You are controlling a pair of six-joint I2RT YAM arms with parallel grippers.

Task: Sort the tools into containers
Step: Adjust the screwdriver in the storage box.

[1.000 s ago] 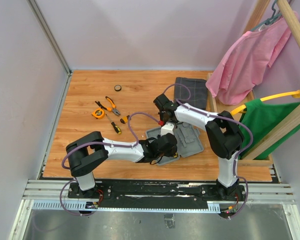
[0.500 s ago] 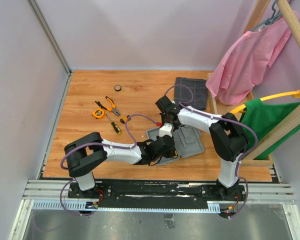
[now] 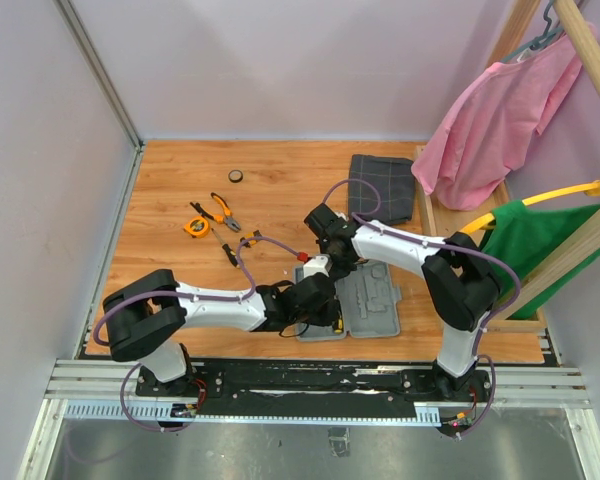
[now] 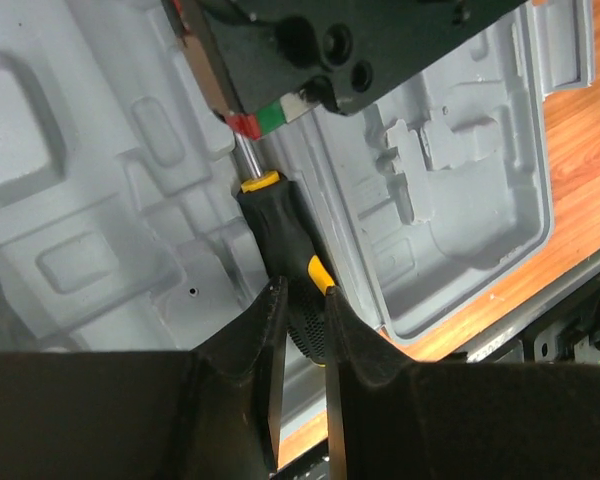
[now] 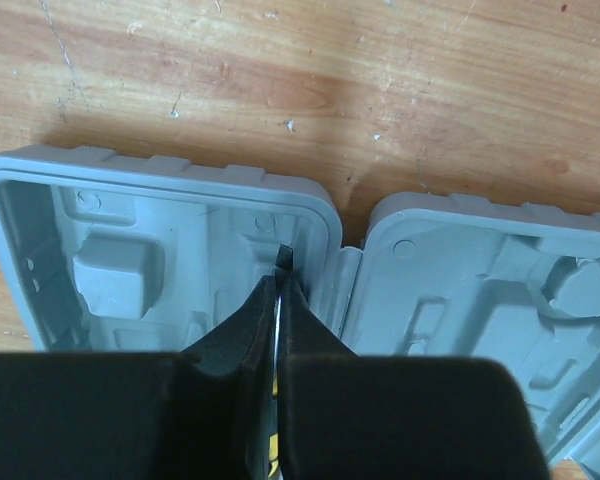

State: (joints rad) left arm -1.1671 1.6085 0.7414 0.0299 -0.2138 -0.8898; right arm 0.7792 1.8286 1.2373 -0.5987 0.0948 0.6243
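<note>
Over grey case (image 3: 375, 305) hangs screwdriver (image 4: 280, 225), handle clamped in left pincer (image 4: 302, 296), shaft pinched in right pincer (image 5: 280, 285); placing step seems underway, next needing it seated flat and released.

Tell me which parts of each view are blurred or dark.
Top external: even light, sharp throughout, soft shadows under the arms. Left wrist: the left gripper is a dark blur, the screwdriver and case sharper. Right wrist: the right gripper is black and unfocused, the wooden table crisp.

wooden table (image 3: 170, 190), open grey tool case (image 3: 375, 300), pliers (image 3: 223, 210), tape measure (image 3: 194, 227), folded checked cloth (image 3: 382, 185)
</note>
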